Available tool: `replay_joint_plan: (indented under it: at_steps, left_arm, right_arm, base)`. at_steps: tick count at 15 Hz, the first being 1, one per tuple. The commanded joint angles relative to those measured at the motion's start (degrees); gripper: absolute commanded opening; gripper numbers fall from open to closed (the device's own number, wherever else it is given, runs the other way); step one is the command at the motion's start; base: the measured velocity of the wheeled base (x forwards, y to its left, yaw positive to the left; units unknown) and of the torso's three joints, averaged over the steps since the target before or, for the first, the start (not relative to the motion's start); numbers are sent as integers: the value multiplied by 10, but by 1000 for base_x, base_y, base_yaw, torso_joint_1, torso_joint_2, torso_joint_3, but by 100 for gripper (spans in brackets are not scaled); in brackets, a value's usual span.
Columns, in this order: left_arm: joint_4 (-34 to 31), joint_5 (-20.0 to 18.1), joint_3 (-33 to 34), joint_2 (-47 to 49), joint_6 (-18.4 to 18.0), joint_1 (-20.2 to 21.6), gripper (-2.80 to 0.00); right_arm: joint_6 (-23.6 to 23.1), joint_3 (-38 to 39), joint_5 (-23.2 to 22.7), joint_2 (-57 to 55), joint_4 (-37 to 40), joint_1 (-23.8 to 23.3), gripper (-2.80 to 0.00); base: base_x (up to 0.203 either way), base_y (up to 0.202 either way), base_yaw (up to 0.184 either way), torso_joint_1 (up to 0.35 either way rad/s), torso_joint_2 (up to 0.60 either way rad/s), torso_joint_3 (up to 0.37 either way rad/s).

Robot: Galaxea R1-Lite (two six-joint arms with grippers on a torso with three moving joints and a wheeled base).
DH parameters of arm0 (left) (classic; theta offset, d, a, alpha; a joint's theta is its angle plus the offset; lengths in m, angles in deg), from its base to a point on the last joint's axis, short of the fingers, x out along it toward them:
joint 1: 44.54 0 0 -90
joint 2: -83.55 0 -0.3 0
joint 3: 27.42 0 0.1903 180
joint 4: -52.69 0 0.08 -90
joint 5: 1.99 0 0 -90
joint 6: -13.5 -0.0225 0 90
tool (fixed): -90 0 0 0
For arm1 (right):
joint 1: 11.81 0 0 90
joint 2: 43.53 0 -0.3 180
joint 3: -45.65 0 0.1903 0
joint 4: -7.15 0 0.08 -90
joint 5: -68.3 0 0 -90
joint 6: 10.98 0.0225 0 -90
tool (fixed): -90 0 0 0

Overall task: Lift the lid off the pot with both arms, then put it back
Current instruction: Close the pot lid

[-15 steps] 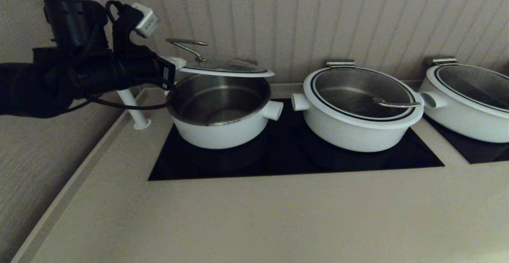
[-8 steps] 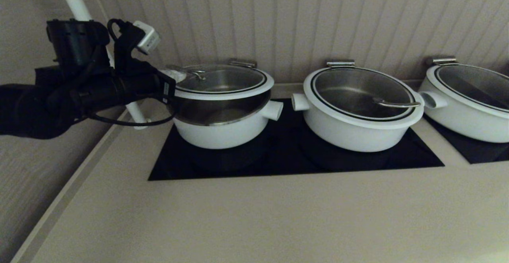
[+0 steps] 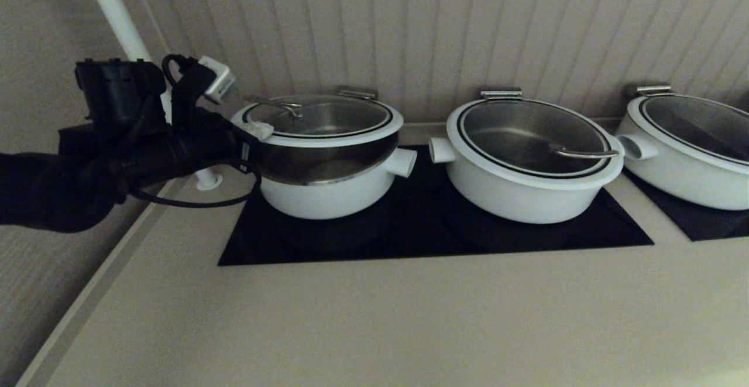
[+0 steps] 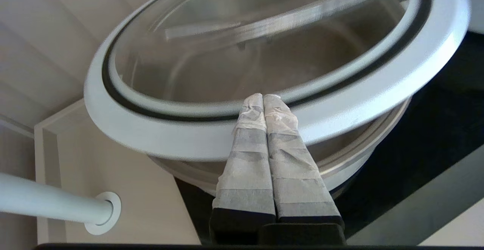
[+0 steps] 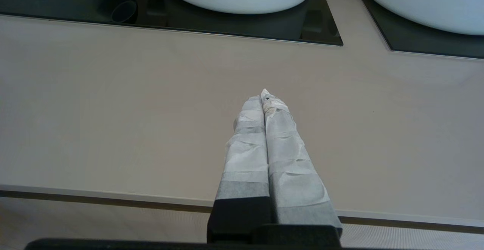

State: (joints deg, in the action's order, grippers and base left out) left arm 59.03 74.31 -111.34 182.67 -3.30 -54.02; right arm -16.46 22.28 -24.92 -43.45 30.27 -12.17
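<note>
The lid (image 3: 351, 140) sits over the left pot (image 3: 327, 199), front edge raised, so a band of steel wall shows under its white rim. Its wire handle (image 3: 281, 106) is on the left side. My left gripper (image 3: 257, 131) is shut and empty, its taped tips lying against the lid's left rim. In the left wrist view the gripper (image 4: 263, 97) overlaps the lid's white rim (image 4: 378, 91), with the pot (image 4: 363, 159) below. My right gripper (image 5: 264, 97) is shut and empty over the counter near its front edge, out of the head view.
Two twin lidded white pots (image 3: 526, 164) (image 3: 690, 147) stand to the right on black cooktops (image 3: 409, 240). A white pipe (image 3: 123, 24) rises from the counter's back left corner beside my left arm. The ribbed wall is close behind the pots. Beige counter (image 3: 374, 328) lies in front.
The lid came down from just above the pot to rest over it. My left gripper then dropped lower along the lid's left edge.
</note>
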Motion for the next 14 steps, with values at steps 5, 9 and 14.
replay_joint_plan:
  at_steps: [5,9,14]
  left_arm:
    - [69,1,44,25,-1,11,-280]
    - [109,1,44,49,-2,20,-280]
    - [163,2,59,80,-2,21,-280]
  right_arm:
    - [-1,0,0,-1,0,0,-280]
    - [-1,0,0,-1,0,0,-280]
    - [-1,0,0,-1,0,0,-280]
  base:
    - [0,0,0,0,0,0]
    - [0,0,0,0,0,0]
    - [0,0,0,0,0,0]
